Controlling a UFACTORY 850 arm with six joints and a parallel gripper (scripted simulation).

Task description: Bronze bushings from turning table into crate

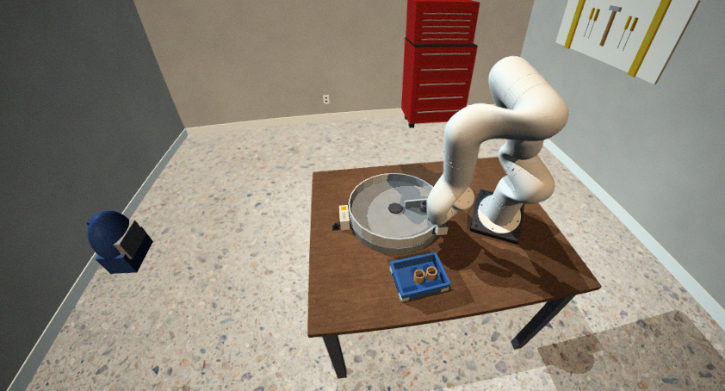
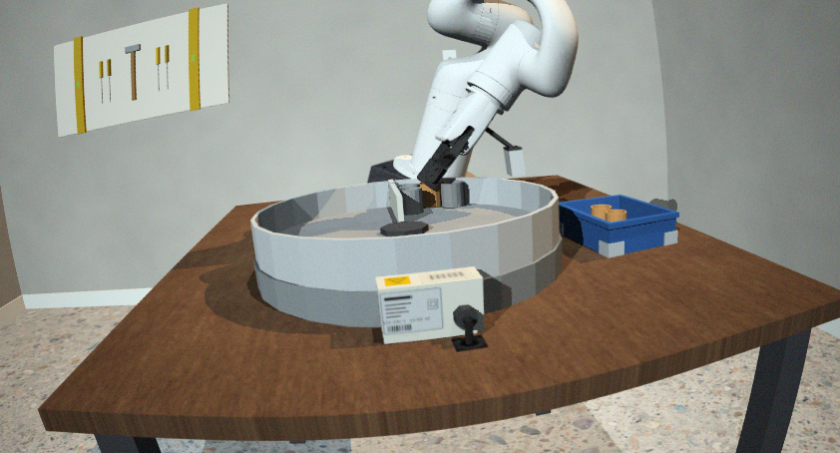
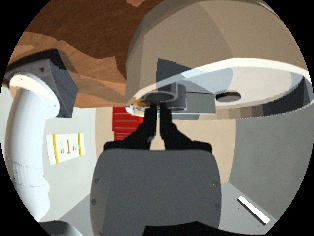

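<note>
Seen from the exterior view and told left to right, a pale upright divider (image 1: 414, 203) (image 2: 397, 202) (image 3: 201, 103) stands inside the round, high-walled turning table (image 1: 390, 242) (image 2: 328, 258) (image 3: 240, 61), probably there to halt parts carried round. Just beside it is a steel bushing (image 1: 424, 206) (image 2: 413, 199) (image 3: 179, 103), upright. Next comes the task's target, a bronze bushing (image 2: 433, 196) (image 3: 137, 106), between that one and another steel bushing (image 2: 454, 193); it appears to stand on end, its long axis vertical and its bore facing up. The gripper (image 2: 428, 181) (image 3: 158, 107) slants down over this cluster, likely tilted to reach past the rim; its fingers are nearly closed, and I cannot tell whether they pinch a thin bushing wall or nothing. At the right, on the wooden table, sits the blue crate (image 1: 427, 292) (image 2: 640, 235), placed beside the turning table, presumably for a short carry. Inside stand the farther bronze bushing (image 1: 431, 273) (image 2: 601, 210) and the nearer bronze bushing (image 1: 418, 276) (image 2: 616, 215), close together, open ends up, long axes vertical, a pose less prone to rolling.
</note>
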